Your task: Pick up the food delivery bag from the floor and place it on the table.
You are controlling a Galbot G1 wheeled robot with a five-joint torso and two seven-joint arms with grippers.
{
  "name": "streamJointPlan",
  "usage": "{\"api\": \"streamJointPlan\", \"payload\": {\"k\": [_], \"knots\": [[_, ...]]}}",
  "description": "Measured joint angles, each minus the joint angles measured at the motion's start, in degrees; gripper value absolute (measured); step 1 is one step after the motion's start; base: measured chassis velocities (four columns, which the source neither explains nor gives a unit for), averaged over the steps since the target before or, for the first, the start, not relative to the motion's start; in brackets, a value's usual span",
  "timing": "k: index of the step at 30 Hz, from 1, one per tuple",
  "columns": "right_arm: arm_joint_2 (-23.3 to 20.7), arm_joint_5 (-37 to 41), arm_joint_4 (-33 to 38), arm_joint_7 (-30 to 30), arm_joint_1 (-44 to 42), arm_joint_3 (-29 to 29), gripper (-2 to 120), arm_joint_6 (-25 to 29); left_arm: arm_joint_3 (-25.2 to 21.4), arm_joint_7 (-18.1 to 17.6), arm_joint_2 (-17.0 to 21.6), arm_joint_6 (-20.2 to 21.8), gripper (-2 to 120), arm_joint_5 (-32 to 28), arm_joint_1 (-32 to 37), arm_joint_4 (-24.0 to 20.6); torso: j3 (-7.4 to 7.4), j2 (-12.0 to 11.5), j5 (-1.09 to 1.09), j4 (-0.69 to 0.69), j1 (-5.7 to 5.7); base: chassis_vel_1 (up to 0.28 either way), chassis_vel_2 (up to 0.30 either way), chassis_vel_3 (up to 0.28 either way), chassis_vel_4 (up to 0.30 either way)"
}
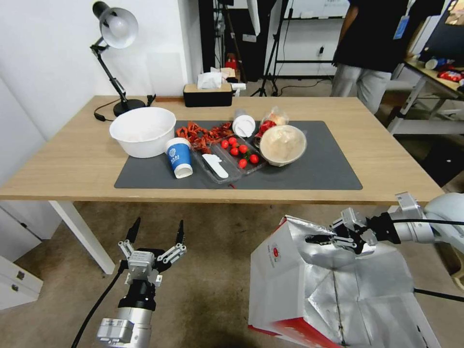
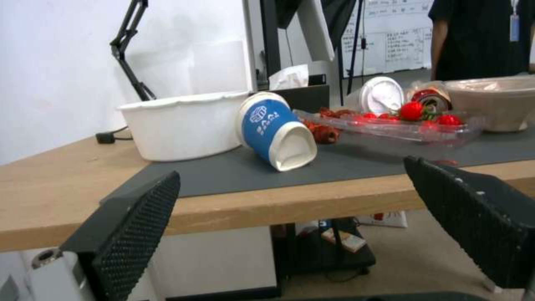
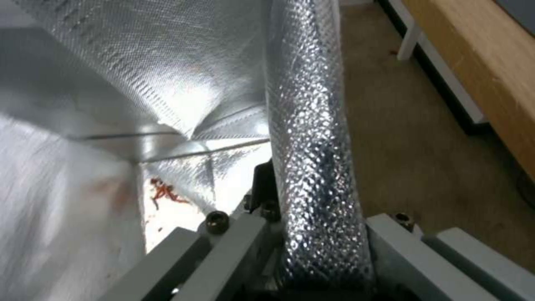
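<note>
Foil-lined food delivery bag (image 1: 309, 290), round red logo (image 1: 276, 252), lettering seemingly illegible, in right pincer (image 1: 320, 239).

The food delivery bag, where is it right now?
Head view, robot's right: the food delivery bag sits below the table edge, its foil rim pinched by the right gripper.

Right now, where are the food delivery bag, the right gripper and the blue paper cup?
food delivery bag (image 1: 275, 290), head view, its white side panel.
right gripper (image 1: 316, 239), head view, fingertips clamped on the bag's foil rim.
blue paper cup (image 2: 266, 125), left wrist view, its blue wall.
</note>
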Motion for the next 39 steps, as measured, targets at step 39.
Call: {"api": "streamJointPlan", "payload": {"k": [39], "knots": [[-0.31, 0.21, 0.13, 0.19, 0.12, -0.16, 0, -0.11, 0.39, 1.51, -0.02, -0.78, 100, -1.76, 0.58, 0.35, 5.89, 10.53, 0.0, 0.0, 4.64, 0.0, 0.0, 0.0, 0.0]]}}
